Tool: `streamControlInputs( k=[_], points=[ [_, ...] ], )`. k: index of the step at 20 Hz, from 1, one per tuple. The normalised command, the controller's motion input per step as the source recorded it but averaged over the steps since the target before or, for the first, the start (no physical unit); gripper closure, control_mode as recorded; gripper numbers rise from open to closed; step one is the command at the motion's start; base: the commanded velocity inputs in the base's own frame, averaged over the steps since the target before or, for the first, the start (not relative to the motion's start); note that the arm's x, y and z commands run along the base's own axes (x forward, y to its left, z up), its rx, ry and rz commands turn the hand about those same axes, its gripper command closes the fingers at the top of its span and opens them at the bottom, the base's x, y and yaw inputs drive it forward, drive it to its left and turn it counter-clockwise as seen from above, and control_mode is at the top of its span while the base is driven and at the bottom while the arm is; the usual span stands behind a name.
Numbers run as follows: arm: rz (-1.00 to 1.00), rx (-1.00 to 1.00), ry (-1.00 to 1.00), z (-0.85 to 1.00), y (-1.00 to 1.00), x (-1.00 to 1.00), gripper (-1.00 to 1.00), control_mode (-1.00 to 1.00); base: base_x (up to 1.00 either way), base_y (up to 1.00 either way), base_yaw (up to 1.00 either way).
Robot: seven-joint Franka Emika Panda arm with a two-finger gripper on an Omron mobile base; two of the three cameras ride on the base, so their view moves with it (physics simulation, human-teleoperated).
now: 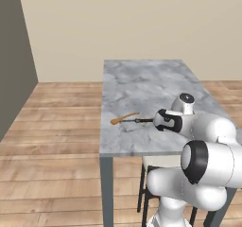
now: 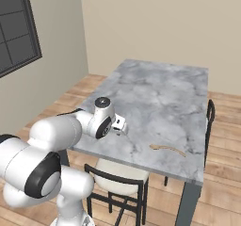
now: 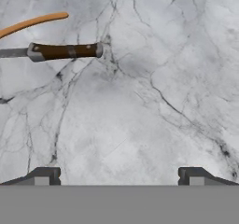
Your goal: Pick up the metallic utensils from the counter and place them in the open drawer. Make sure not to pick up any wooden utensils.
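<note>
The end effector (image 3: pixel 119 176) stands wide apart and empty, poised low over bare marble of the worktop (image 1: pixel 142 79). Its fingertips (image 3: pixel 44 175) touch nothing.

The knife (image 3: pixel 56 51), dark-handled with a grey blade, lies flat on the worktop, well off the line between the fingertips in the hand view. In the left base view it lies just left of the hand. The wooden spoon (image 3: pixel 35 22) lies just beside the knife, its handle curving above it in the hand view; whether the two touch cannot be told. A second thin light-brown piece (image 2: pixel 168 149) lies near the worktop's front edge, well apart from the hand.

Risks, as judged:
- The wooden spoon lies close enough to the knife that a wide closure over the knife handle could catch both, or nudge the spoon.
- The knife is slim and flat; a descent off its centreline could push it across the marble instead of gripping it.
- The two wooden pieces resemble cutlery in outline; mistaking either for a target would breach the task.
</note>
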Motion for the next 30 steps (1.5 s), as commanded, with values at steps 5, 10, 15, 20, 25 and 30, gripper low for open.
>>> streamControlInputs(
  k=[5, 10, 15, 20, 25, 30],
  points=[
    [0.0, 0.0, 0.0, 0.0, 0.0, 0.0, -1.0, 1.0, 0.0, 0.0, 0.0],
    [0.0, 0.0, 0.0, 0.0, 0.0, 0.0, -1.0, 1.0, 0.0, 0.0, 0.0],
    [0.0, 0.0, 0.0, 0.0, 0.0, 0.0, -1.0, 1.0, 0.19, 0.09, 0.0],
    [0.0, 0.0, 0.0, 0.0, 0.0, 0.0, -1.0, 1.0, 0.58, 0.3, 0.07],
    [0.0, 0.0, 0.0, 0.0, 0.0, 0.0, -1.0, 1.0, 0.8, 0.32, 0.1],
    [0.0, 0.0, 0.0, 0.0, 0.0, 0.0, -1.0, 1.0, 0.87, 0.42, 0.12]
  ],
)
